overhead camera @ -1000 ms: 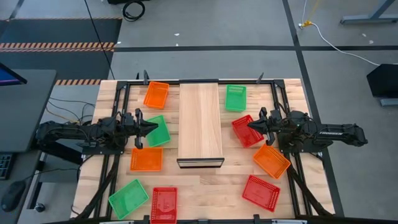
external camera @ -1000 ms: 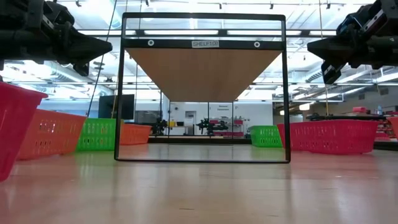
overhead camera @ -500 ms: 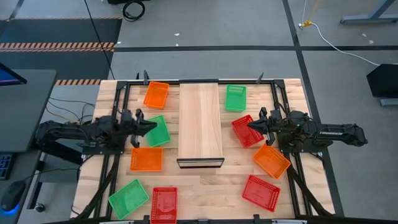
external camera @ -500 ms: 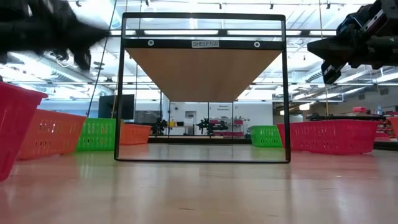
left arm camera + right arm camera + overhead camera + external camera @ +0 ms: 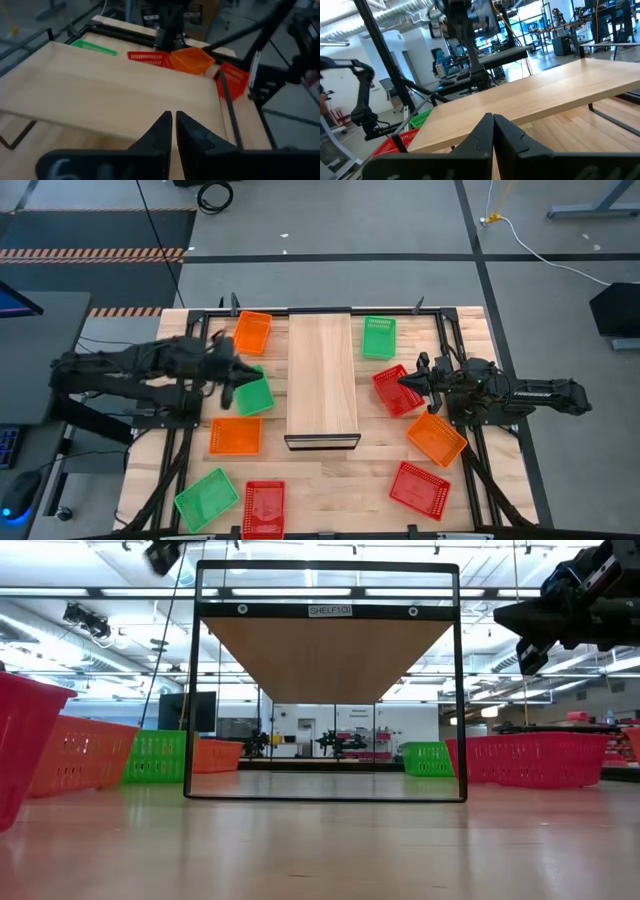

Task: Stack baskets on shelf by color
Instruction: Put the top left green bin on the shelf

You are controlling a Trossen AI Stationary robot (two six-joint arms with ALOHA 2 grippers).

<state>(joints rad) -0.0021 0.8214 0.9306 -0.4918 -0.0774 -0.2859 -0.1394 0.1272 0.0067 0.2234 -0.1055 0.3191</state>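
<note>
Nine mesh baskets rest on their bases on the tabletop around the pale shelf (image 5: 322, 375). On the left of the shelf lie an orange basket (image 5: 251, 331), a green basket (image 5: 255, 393), an orange basket (image 5: 235, 435), a green basket (image 5: 207, 498) and a red basket (image 5: 263, 508). On its right lie a green basket (image 5: 379, 337), a red basket (image 5: 397, 390), an orange basket (image 5: 436, 438) and a red basket (image 5: 419, 489). My left gripper (image 5: 236, 375) (image 5: 173, 120) hovers shut, raised high by the middle green basket. My right gripper (image 5: 402, 381) (image 5: 493, 120) hovers shut over the red basket beside the shelf.
The shelf board sits raised on a black frame (image 5: 325, 680) labelled SHELF; its top (image 5: 115, 95) carries nothing. Black rails (image 5: 195, 350) run along the table under both arms. The table's near middle (image 5: 330, 480) holds no basket.
My left arm has lifted well up from its low hover, leaving the left of the low view and showing only at that picture's top, and has swung a little toward the far edge. Its fingers stay shut. The baskets have not moved.
</note>
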